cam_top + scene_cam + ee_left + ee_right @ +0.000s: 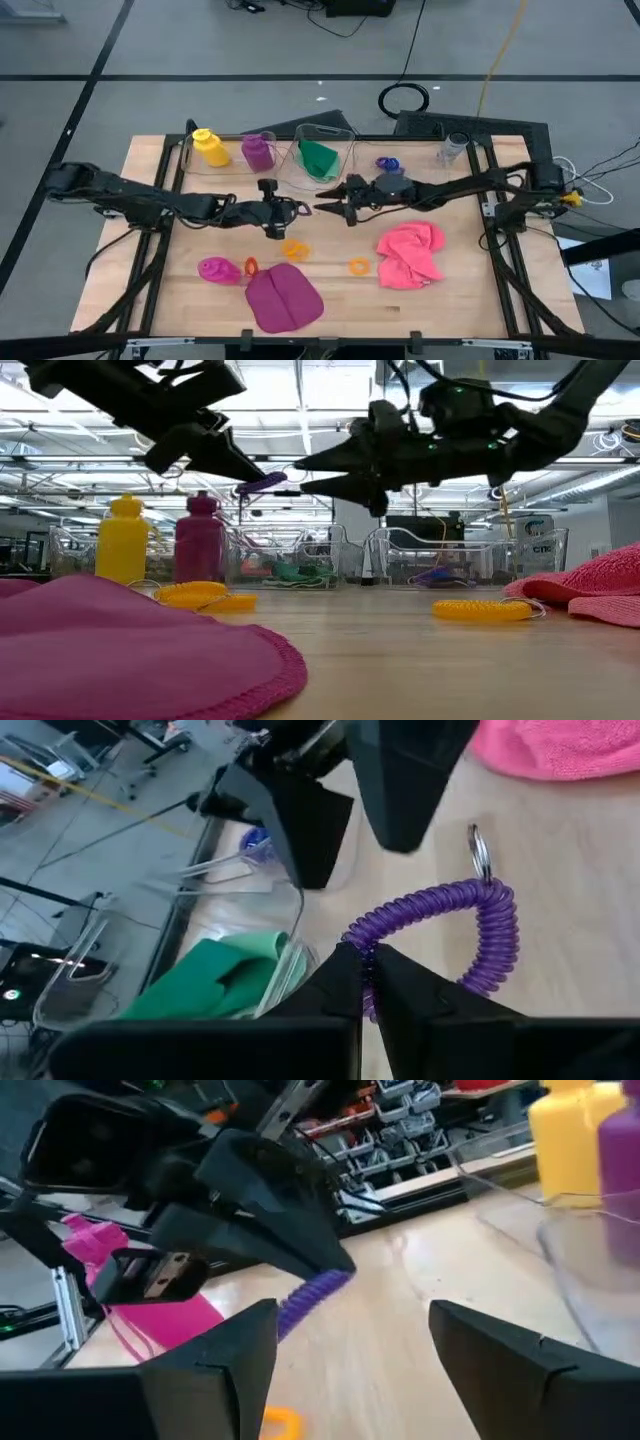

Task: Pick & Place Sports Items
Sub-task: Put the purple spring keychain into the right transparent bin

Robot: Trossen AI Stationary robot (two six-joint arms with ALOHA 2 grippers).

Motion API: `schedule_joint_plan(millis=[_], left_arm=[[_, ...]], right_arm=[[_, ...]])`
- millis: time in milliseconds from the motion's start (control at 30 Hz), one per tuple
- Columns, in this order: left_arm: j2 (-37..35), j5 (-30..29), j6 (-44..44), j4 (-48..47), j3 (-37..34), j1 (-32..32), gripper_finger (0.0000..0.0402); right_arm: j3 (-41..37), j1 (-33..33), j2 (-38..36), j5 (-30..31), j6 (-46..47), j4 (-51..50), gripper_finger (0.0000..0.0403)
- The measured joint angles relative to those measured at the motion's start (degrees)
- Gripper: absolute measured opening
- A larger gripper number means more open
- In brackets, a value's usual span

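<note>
Left gripper [365, 982] is pinched shut on the purple coil ring [455, 925]; right gripper [350, 1355] gapes facing it. Ring judged light, springy; take its free end.

A: Where can you pass?
B: Bare tabletop [450, 290] at the front right.
A: What blocks you?
B: The clear bins [322, 150] behind, and the two tools facing each other mid-table.

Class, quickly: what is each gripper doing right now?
Left gripper: shut on the purple coil ring, held above the table.
Right gripper: open, empty, facing it.
</note>
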Motion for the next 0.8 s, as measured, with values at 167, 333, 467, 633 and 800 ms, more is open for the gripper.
schedule_joint_plan(millis=[167, 333, 467, 633, 800], left_arm=[[1.08, -0.05, 0.83, 0.92, 0.04, -0.03, 0.0005], [3.42, -1.17, 3.05, 2.89, 0.04, -0.01, 0.0005], [4.94, -2.50, 4.17, 4.56, 0.09, -0.03, 0.0005], [5.24, -4.22, 4.38, 5.47, 0.09, -0.08, 0.0005], [5.20, -7.78, 4.67, 6.51, 0.09, -0.45, 0.0005]], right_arm=[[2.49, 0.41, 2.51, -2.87, 0.62, -0.06, 0.0192], [3.77, 0.98, 3.53, -3.02, 1.49, -0.05, 0.0192], [3.77, 1.01, 3.58, -2.97, 1.51, -0.50, 0.0192], [3.79, 0.98, 3.54, -2.67, 1.51, -1.51, 0.0192], [3.79, 0.86, 3.58, -2.76, 1.51, -3.07, 0.0191]])
